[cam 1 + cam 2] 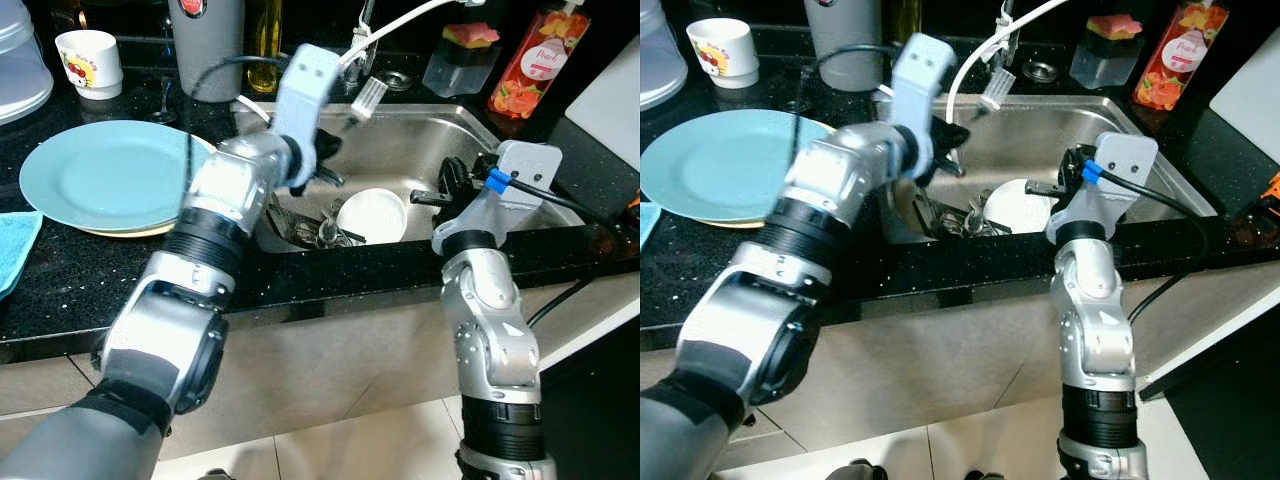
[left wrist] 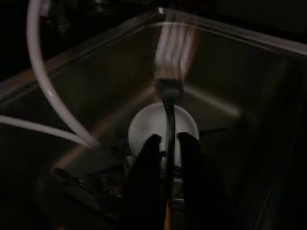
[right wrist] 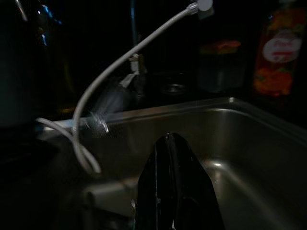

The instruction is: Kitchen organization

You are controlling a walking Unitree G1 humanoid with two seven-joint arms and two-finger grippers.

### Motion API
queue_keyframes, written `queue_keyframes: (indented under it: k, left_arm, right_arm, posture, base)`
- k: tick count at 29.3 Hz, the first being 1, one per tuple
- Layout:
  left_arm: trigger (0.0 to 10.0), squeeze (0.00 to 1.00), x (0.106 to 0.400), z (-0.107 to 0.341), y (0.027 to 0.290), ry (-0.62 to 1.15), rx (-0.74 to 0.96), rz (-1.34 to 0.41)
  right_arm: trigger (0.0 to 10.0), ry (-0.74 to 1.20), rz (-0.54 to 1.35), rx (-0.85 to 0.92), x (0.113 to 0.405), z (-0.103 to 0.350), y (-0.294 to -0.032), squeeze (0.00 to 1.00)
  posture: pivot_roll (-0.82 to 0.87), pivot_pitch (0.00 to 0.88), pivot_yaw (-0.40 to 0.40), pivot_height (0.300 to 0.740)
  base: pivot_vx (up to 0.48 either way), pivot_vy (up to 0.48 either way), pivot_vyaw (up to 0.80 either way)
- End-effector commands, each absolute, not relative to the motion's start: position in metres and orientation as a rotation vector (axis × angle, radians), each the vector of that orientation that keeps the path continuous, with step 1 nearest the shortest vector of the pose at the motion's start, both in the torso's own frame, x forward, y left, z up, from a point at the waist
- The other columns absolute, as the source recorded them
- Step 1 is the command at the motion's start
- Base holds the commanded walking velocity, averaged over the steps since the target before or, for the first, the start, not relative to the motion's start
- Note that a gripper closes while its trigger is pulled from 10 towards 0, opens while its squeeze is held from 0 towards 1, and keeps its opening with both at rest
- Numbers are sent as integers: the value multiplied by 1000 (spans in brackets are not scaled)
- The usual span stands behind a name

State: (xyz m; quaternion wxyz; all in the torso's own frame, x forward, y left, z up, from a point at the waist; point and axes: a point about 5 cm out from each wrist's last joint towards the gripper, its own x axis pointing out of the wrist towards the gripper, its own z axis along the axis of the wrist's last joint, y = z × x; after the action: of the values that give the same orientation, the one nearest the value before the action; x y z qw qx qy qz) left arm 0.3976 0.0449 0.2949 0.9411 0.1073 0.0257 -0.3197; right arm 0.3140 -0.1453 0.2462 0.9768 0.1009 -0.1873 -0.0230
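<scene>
Two tools work at the steel sink (image 1: 470,150). Left tool (image 2: 167,146) is clenched on a fork (image 2: 170,91), holding it above the basin, tines blurred, over a white bowl (image 1: 372,215) and loose cutlery (image 1: 315,232). Right tool (image 3: 173,158), fingers pressed together and gripping nothing, hovers over the right side of the basin. One blue plate (image 1: 110,175) lies on the black counter (image 1: 80,285).

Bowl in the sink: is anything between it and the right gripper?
Nothing visible. The right gripper is above and to the right of the white bowl; the cutlery lies on the bowl's other side, and the left gripper holds a fork above the sink.
</scene>
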Motion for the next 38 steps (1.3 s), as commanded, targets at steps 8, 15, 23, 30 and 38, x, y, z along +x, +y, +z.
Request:
queue_keyframes:
  k: [8,15,23,30,38]
  left_arm:
    - [10000,0,404,322,60,-313,309,-368]
    - [10000,0,404,311,60,-284,401,-421]
    - [10000,0,416,262,74,-75,727,-237]
    - [10000,0,415,262,73,-92,701,-206]
    - [10000,0,415,261,75,-90,715,-178]
  right_arm:
    - [10000,-361,-79,304,315,246,-149,0]
    - [10000,-363,-87,293,315,247,-149,0]
    - [10000,-339,-63,276,319,241,-145,0]
    - [10000,-337,-42,271,321,241,-143,0]
    - [10000,-335,-49,244,318,239,-149,0]
  posture:
    - [235,64,-89,740]
    - [221,50,-93,740]
    - [224,8,-126,740]
    - [215,0,-134,740]
    - [191,0,-127,740]
  base:
    - [0,0,0]
    - [0,0,0]
    - [0,0,0]
    - [0,0,0]
    - [0,0,0]
